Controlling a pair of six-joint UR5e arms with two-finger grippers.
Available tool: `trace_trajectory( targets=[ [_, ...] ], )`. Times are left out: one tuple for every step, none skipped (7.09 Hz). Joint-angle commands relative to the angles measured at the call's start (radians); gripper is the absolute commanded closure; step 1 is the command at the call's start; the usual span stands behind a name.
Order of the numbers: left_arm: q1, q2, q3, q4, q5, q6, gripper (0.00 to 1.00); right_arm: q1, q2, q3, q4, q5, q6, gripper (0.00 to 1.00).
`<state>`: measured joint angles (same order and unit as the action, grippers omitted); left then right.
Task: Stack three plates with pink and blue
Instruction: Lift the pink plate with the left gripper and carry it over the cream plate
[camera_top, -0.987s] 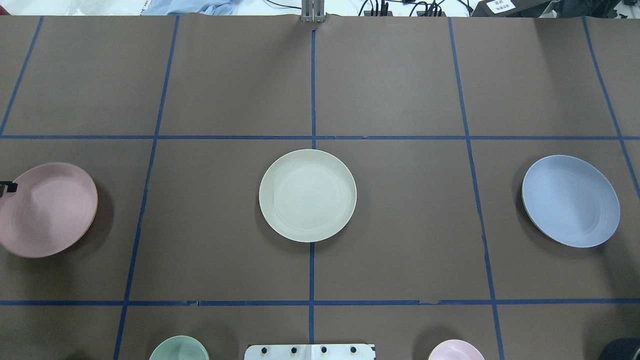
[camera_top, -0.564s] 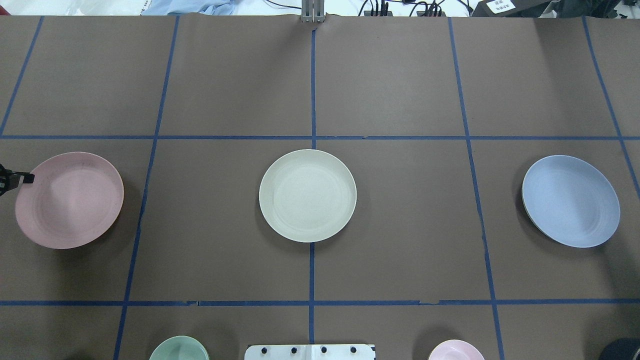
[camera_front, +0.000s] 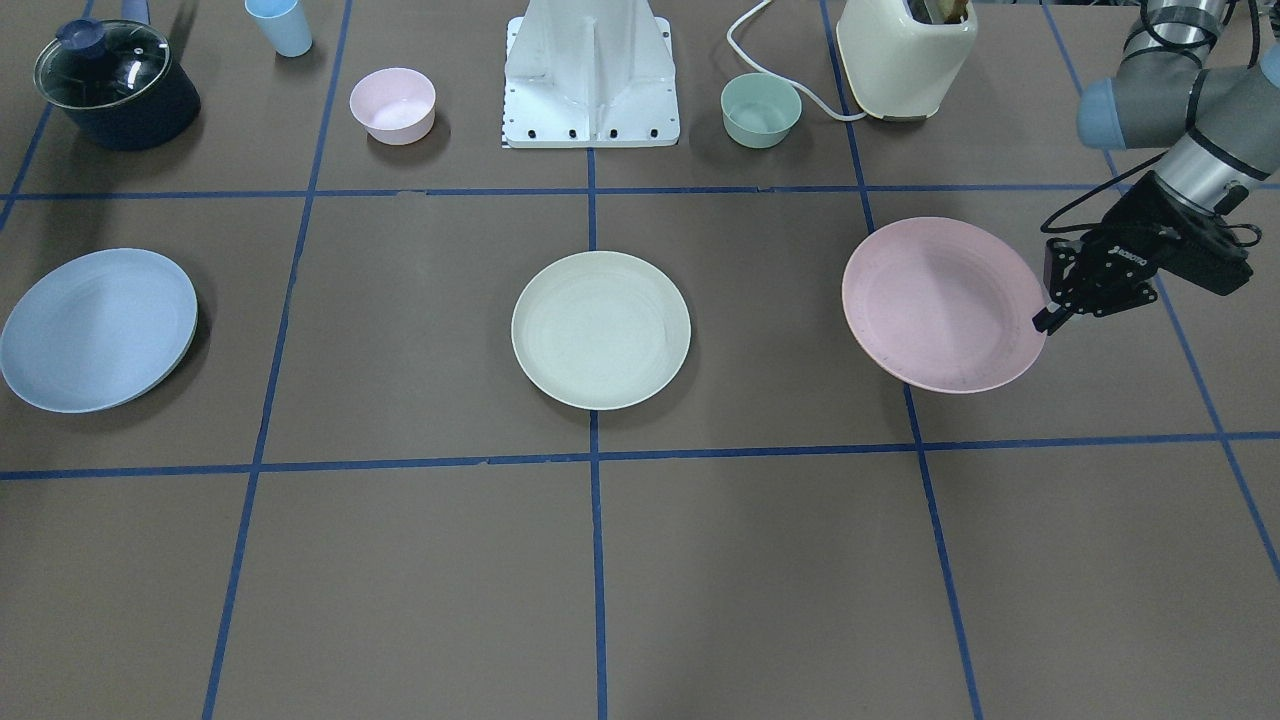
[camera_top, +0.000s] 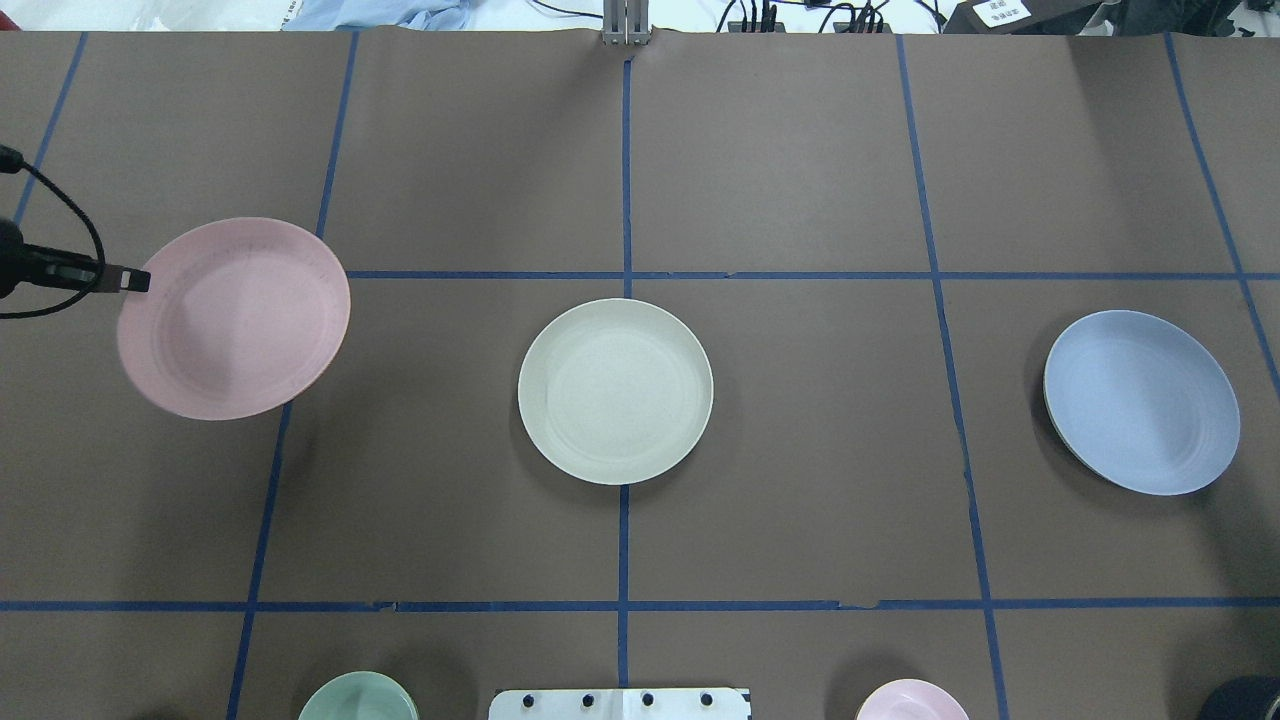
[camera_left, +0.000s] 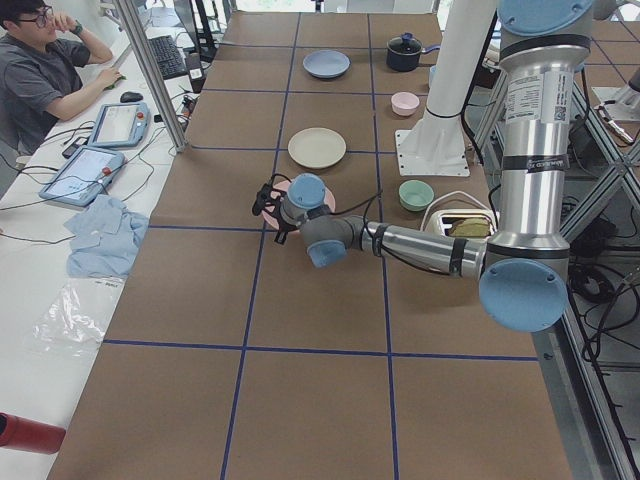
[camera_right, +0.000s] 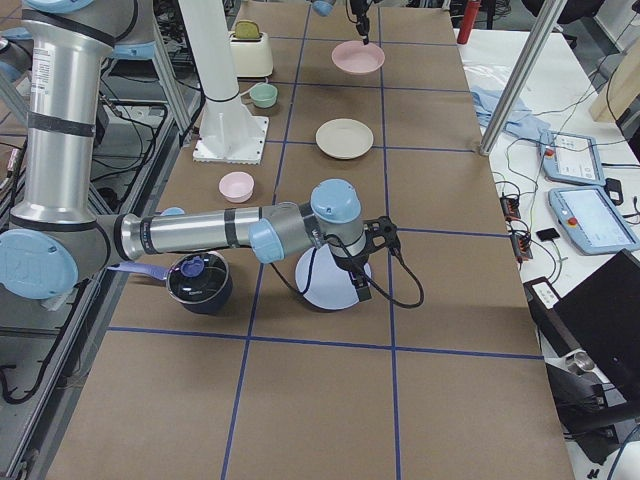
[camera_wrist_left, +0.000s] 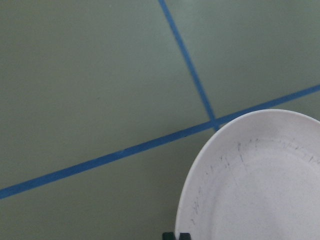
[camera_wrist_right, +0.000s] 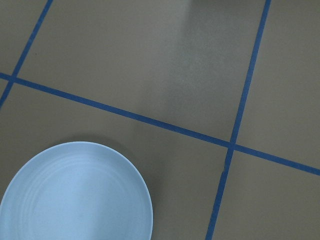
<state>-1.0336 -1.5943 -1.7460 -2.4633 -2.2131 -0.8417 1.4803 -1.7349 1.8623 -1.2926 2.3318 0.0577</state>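
Note:
My left gripper (camera_front: 1045, 320) is shut on the rim of the pale pink plate (camera_front: 940, 305) and holds it tilted above the table; in the overhead view the gripper (camera_top: 125, 280) is at the plate's (camera_top: 235, 318) left edge. The left wrist view shows the plate (camera_wrist_left: 260, 185) over blue tape lines. The cream plate (camera_top: 615, 391) lies flat at the table's middle. The light blue plate (camera_top: 1140, 400) is at the right, lying flat on the table. My right gripper (camera_right: 358, 287) is above the blue plate; it is open.
Along the robot's side stand a small pink bowl (camera_front: 392, 104), a mint-green bowl (camera_front: 761, 110), a lidded dark pot (camera_front: 115, 82), a blue cup (camera_front: 279, 25), a cream toaster (camera_front: 905, 55) and the white robot base (camera_front: 590, 75).
My left gripper has lifted the pink plate and carried it to the right and farther from the robot. The cream and blue plates have not moved.

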Motion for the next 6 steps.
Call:
trace_trajectory(
  targets=[
    [0.146, -0.135, -0.038, 0.052, 0.079, -0.234, 1.00, 0.000, 0.000, -0.002, -0.001, 0.001, 0.001, 0.00],
    [0.235, -0.201, -0.024, 0.067, 0.134, -0.331, 1.00, 0.000, 0.000, -0.005, -0.001, 0.003, 0.001, 0.00],
    [0.325, -0.292, -0.015, 0.139, 0.218, -0.409, 1.00, 0.000, 0.000, -0.008, -0.001, 0.003, 0.001, 0.00],
    [0.398, -0.400, 0.026, 0.224, 0.290, -0.465, 1.00, 0.000, 0.002, -0.011, -0.001, 0.003, 0.001, 0.00],
    [0.438, -0.456, 0.083, 0.233, 0.329, -0.488, 1.00, 0.000, 0.003, -0.014, -0.002, 0.003, 0.002, 0.00],
    [0.455, -0.463, 0.111, 0.231, 0.352, -0.488, 1.00, 0.000, 0.003, -0.017, -0.001, 0.003, 0.001, 0.00]
  ],
)
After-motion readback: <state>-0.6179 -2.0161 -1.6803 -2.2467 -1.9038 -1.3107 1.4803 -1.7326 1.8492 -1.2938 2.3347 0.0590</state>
